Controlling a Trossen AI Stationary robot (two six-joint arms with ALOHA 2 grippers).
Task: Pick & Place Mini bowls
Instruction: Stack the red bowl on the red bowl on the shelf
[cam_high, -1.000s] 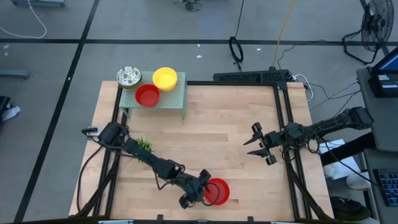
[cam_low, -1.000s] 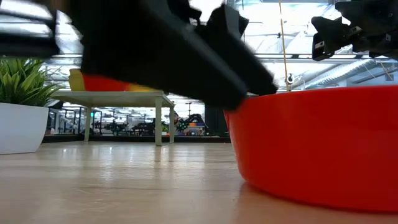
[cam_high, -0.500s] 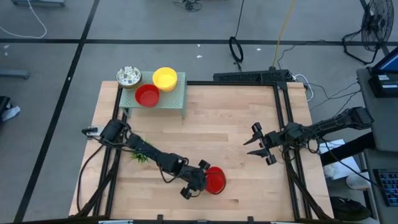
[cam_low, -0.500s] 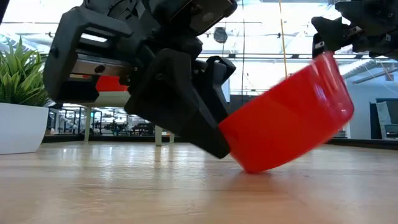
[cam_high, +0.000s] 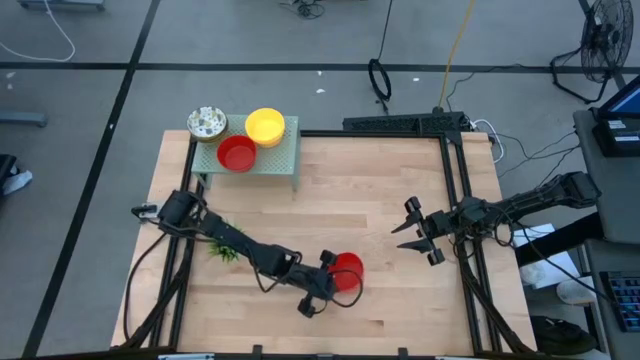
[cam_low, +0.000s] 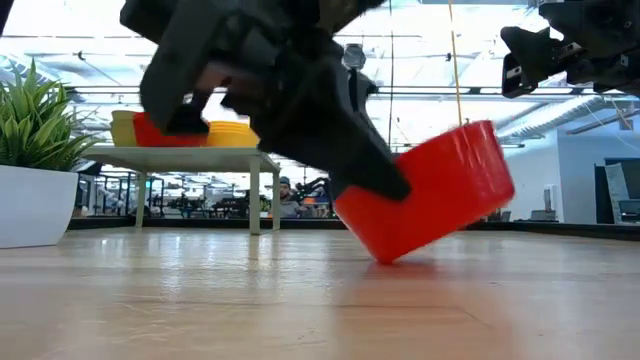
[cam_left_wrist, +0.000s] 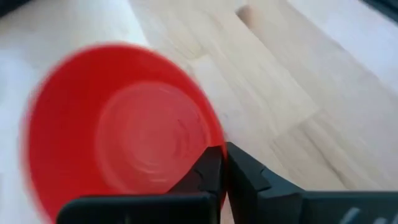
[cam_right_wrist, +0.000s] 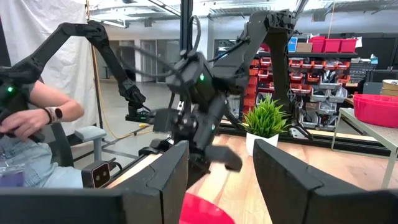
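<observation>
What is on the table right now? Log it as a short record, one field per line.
held item: red bowl, tilted, one edge on the table
left gripper: fingers shut on the red bowl's rim, near the table's front
right gripper: open, waiting above the table's right side, holding nothing
rack: at the table's back left, carrying a second red bowl and a yellow bowl
speckled bowl: at the rack's back left corner
plant: left side, partly under the left arm
</observation>
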